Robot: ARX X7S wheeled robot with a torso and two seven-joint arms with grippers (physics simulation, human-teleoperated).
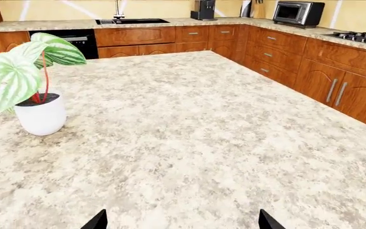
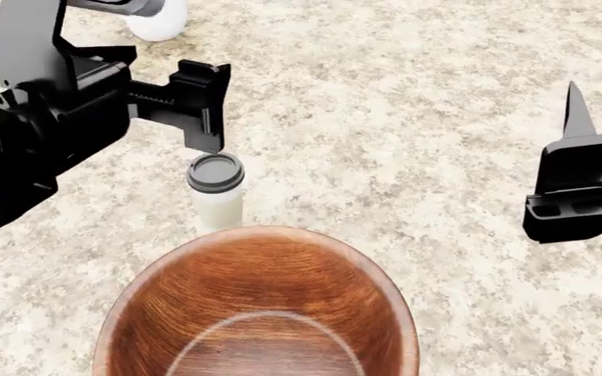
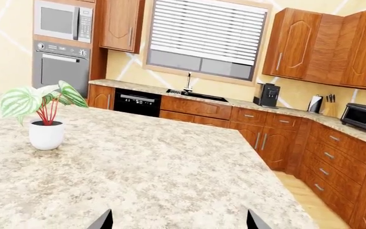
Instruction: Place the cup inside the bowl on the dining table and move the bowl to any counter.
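Left gripper [image 2: 201, 110] spread, hovering just beyond the cup, not touching | cup [image 2: 215, 192] upright on dining table [image 2: 406, 117], just beyond bowl rim | bowl [image 2: 259, 305] near, centre, empty | right gripper [image 2: 578, 168] spread, well right of both.

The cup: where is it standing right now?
In the head view, the cup stands upright on the dining table, just beyond the bowl rim, directly below the left end effector. It is not yet in the bowl.
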